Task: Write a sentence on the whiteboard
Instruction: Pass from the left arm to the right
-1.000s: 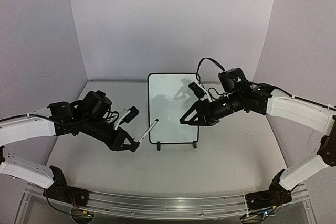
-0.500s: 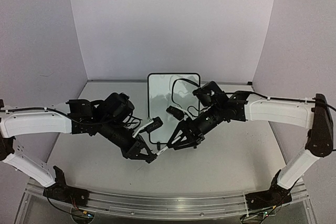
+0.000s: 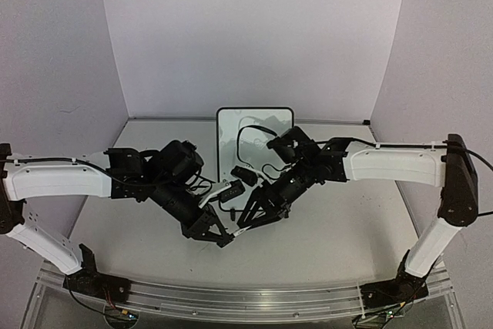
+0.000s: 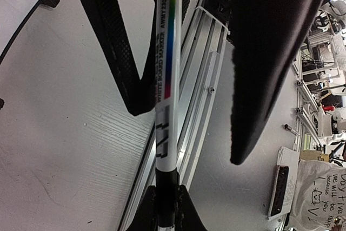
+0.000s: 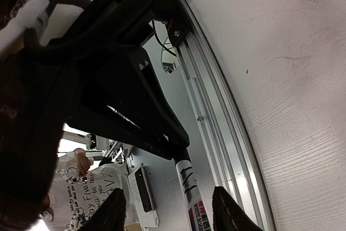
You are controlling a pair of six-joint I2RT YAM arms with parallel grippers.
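Observation:
The whiteboard (image 3: 262,122) stands upright at the table's back centre. Its lower half is hidden behind the arms, and no sentence shows on the visible white surface. My left gripper (image 3: 228,238) is shut on the black end of a white board marker (image 3: 240,230), in front of the board; the left wrist view shows its jaws (image 4: 165,212) clamped on the marker (image 4: 167,79). My right gripper (image 3: 250,218) is open and straddles the marker's barrel, its fingers (image 4: 265,79) apart from it. In the right wrist view the marker (image 5: 190,196) runs between my open right gripper (image 5: 170,215).
An aluminium rail (image 3: 246,302) runs along the table's near edge, just below both grippers. Purple walls close the back and sides. Loose black cables (image 3: 250,125) hang from the right wrist in front of the board.
Both arms have swung inward and toward the near edge. The left gripper carried the marker right; the right gripper left the board and came down around the marker.

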